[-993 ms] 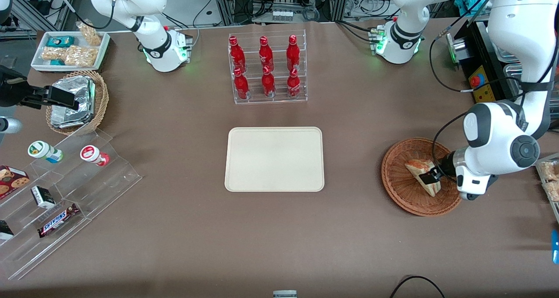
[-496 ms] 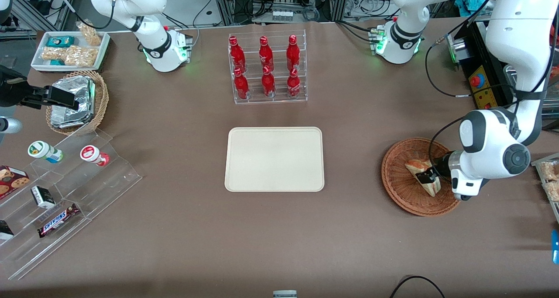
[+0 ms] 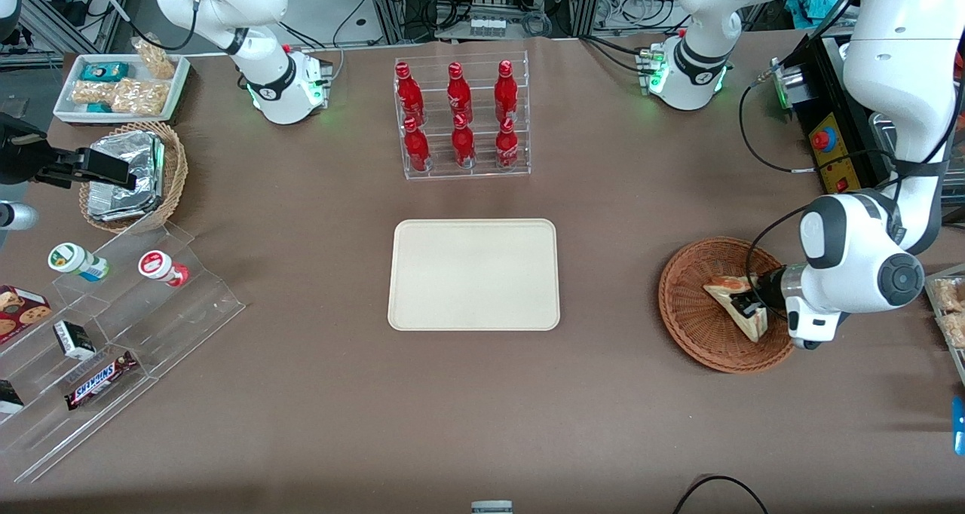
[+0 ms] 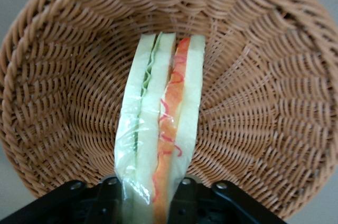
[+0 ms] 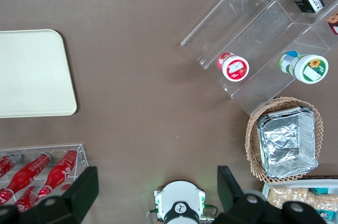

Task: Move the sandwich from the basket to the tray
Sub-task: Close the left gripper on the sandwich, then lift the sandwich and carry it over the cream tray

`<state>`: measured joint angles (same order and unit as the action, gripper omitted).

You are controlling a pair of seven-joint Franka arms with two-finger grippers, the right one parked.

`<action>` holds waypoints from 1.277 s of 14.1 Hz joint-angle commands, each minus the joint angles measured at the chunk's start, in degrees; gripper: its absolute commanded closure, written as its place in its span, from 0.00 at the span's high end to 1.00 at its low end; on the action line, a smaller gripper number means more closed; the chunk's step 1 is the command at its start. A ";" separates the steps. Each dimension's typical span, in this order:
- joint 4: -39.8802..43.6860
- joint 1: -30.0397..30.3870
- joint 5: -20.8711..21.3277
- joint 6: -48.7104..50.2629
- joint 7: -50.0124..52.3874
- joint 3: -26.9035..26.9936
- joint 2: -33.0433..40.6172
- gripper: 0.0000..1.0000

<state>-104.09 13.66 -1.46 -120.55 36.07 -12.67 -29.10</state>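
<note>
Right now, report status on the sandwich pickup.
Gripper shut on sandwich, over the basket. Tray bare, mid-table. Nothing between basket and tray.

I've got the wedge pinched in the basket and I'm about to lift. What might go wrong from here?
1. The left pincer grips the clear-wrapped triangular sandwich only at one end, so it may sag or slip in its wrap.
2. The sandwich lies low in the reddish-brown wicker basket; a shallow exit may snag the rim and drag it.
3. The cream rectangular tray lies mid-table, a short carry.
</note>
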 commanded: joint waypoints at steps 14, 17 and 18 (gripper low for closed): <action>16.61 -38.95 7.52 3.30 9.90 -0.51 -7.80 0.18; 20.49 -46.16 11.37 2.95 15.58 -0.25 -12.81 0.20; 22.68 -47.49 13.57 3.04 18.05 -0.25 -14.91 0.20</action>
<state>-87.79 -30.50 8.51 -118.44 49.88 -14.00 -38.98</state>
